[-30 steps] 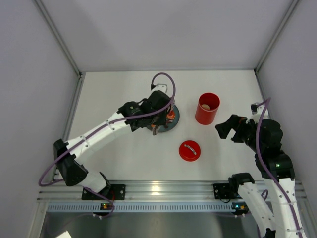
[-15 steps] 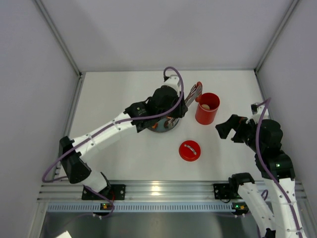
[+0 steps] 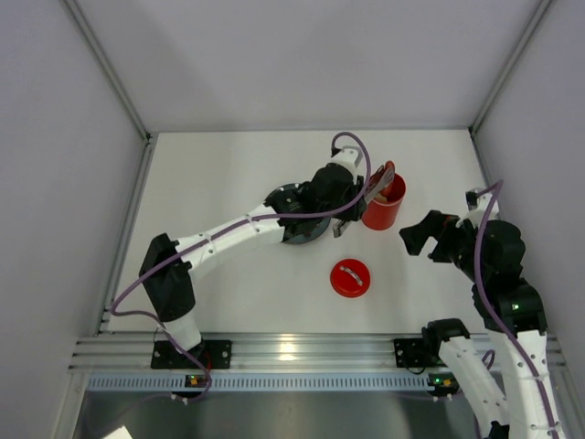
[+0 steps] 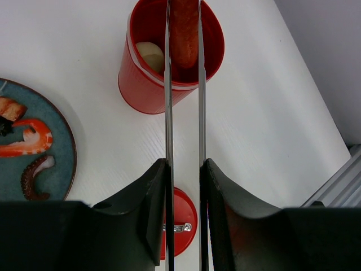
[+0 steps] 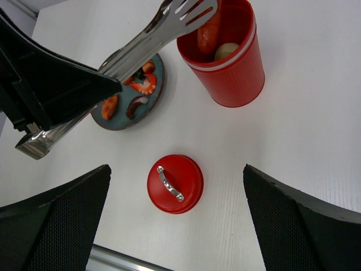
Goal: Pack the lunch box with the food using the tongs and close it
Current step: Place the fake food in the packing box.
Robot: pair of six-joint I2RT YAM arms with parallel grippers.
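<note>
The red lunch box (image 3: pixel 384 206) stands open at the back right, with a beige disc (image 4: pixel 151 55) of food inside. My left gripper (image 4: pixel 185 169) is shut on the silver tongs (image 4: pixel 168 113), whose arms reach forward over the box (image 4: pixel 163 84). Their tips pinch an orange-red piece (image 4: pixel 184 34) right at the box mouth (image 5: pixel 225 56). The red lid (image 3: pixel 350 277) with its silver handle lies flat on the table, seen between the open fingers of my right gripper (image 5: pixel 176 169), which hovers above it, holding nothing.
A dark blue-grey plate (image 4: pixel 56 169) left of the box carries a shrimp (image 4: pixel 25 141), a dark octopus piece (image 4: pixel 34 176) and other bits. White walls close the table at the back and sides. A metal rail (image 3: pixel 292 352) runs along the near edge.
My left arm has swung right from the plate to the lunch box, carrying the orange-red piece in the tongs. The right arm has stayed put.
</note>
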